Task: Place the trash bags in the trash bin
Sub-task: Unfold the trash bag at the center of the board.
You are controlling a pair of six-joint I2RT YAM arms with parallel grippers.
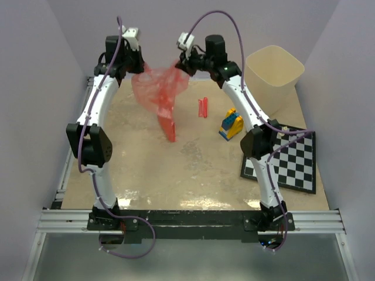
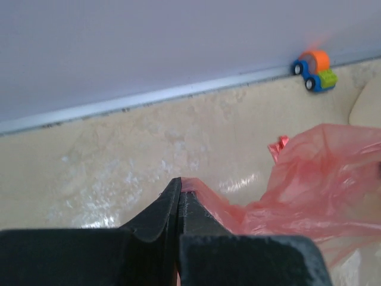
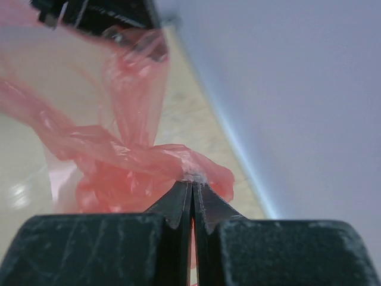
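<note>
A crinkly translucent red trash bag [image 1: 159, 93] hangs stretched between my two grippers above the far part of the table, its lower end drooping to the surface. My left gripper [image 1: 138, 73] is shut on the bag's left edge [image 2: 196, 189]. On the other side my right gripper [image 1: 180, 65] is shut on a bunched corner of the same bag [image 3: 191, 170]. A second trash bag, a narrow folded red strip [image 1: 203, 108], lies on the table to the right. The cream trash bin [image 1: 273, 73] stands upright at the far right, apart from both grippers.
Yellow-and-blue toy blocks [image 1: 231, 124] sit right of the folded strip, close to my right arm. A checkerboard [image 1: 290, 159] lies at the right edge. A small toy truck [image 2: 314, 70] rests against the back wall. Walls close in the table.
</note>
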